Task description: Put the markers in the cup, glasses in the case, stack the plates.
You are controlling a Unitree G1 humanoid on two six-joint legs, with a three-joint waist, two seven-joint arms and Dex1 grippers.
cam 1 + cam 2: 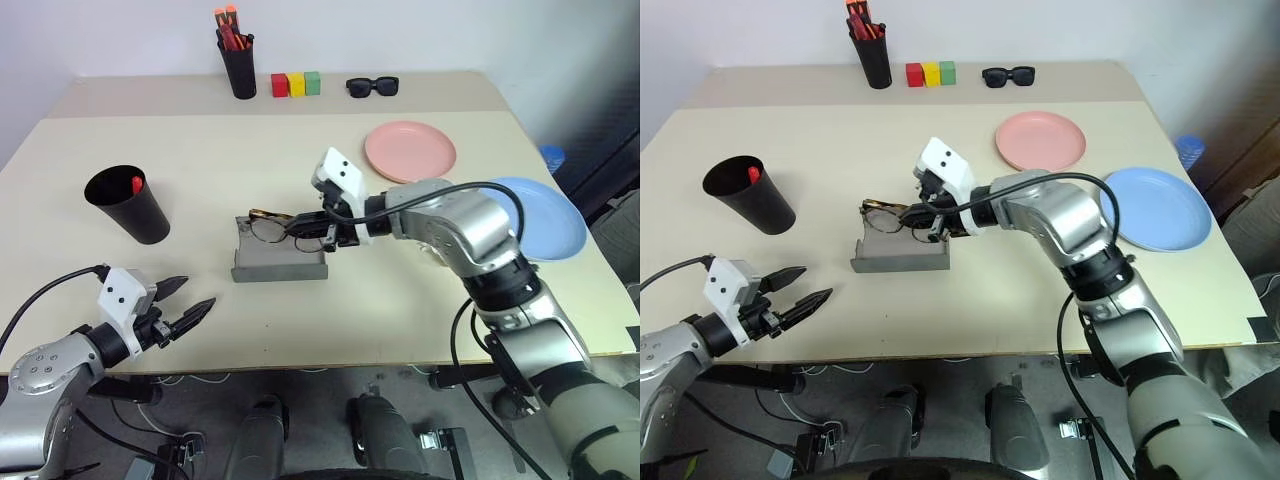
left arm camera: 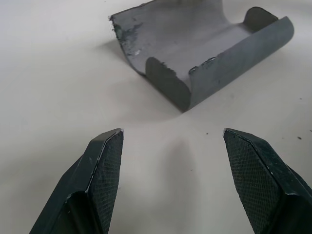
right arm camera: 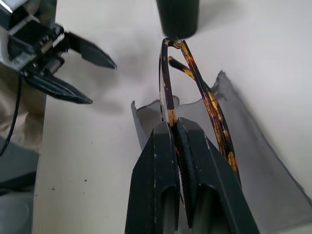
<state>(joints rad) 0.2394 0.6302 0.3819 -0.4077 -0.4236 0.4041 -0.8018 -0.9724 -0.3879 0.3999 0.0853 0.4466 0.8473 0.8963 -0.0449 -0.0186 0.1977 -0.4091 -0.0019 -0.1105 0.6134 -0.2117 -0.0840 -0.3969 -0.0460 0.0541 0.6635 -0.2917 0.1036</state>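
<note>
My right gripper (image 1: 292, 228) is shut on the rim of the brown-framed glasses (image 1: 266, 220), holding them just above the back of the open grey case (image 1: 280, 264). In the right wrist view the glasses (image 3: 214, 117) hang folded over the case (image 3: 273, 185). My left gripper (image 1: 190, 303) is open and holds nothing, near the table's front left edge, its fingertips pointing toward the case (image 2: 204, 48). The black cup (image 1: 130, 208) stands at the left with a red-capped marker (image 1: 136, 184) inside. The pink plate (image 1: 410, 150) and blue plate (image 1: 545, 215) lie apart on the right.
At the back of the table stand a narrow black pen holder (image 1: 239, 65) with orange-capped pens, three coloured blocks (image 1: 295, 84) and black sunglasses (image 1: 372, 86). The blue plate lies close to the table's right edge.
</note>
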